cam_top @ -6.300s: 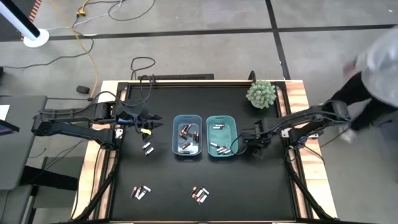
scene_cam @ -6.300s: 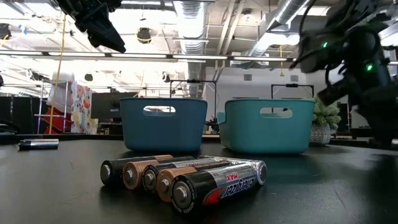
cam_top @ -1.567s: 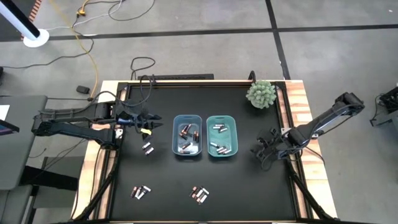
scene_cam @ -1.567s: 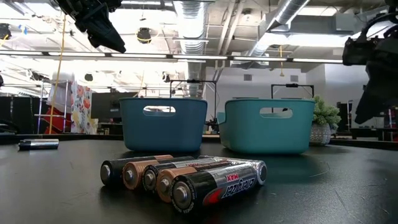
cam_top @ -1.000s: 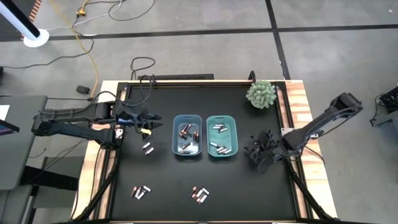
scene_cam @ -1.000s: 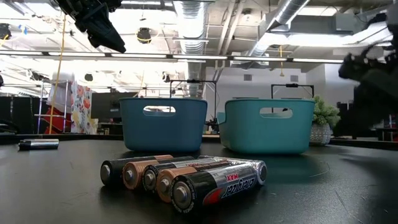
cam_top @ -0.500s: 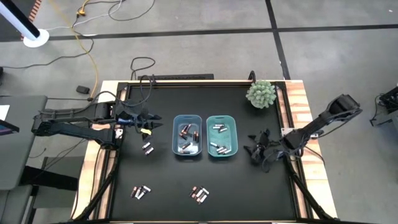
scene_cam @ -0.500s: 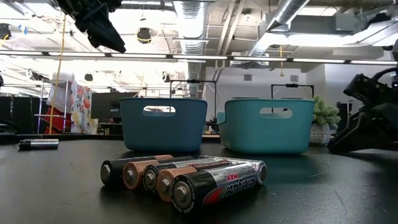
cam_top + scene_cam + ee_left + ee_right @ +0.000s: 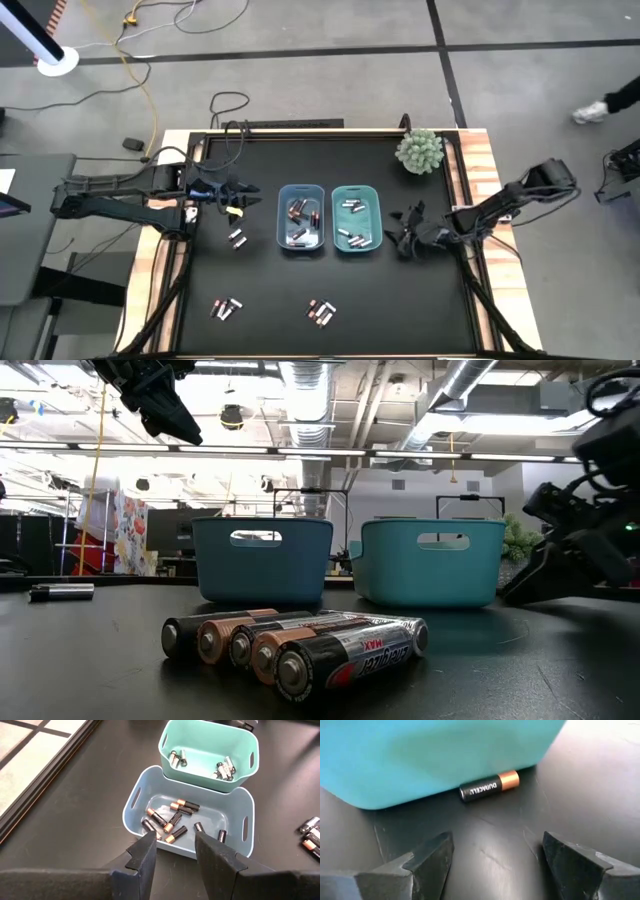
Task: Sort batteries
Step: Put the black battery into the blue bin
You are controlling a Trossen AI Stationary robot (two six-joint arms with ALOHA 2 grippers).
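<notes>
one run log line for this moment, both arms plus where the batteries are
left gripper: open, empty, left of blue bin | right gripper: open, low at teal bin, facing a stray battery | loose batteries: table front

Two dark, slender jointed arms trailing black cables, each pincer ending in two matte wedge-shaped black fingers (image 9: 580,862).

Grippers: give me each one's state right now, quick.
Left gripper: open, empty, raised left of the blue bin.
Right gripper: open, empty, low by the teal bin, facing a battery on the table.
</notes>
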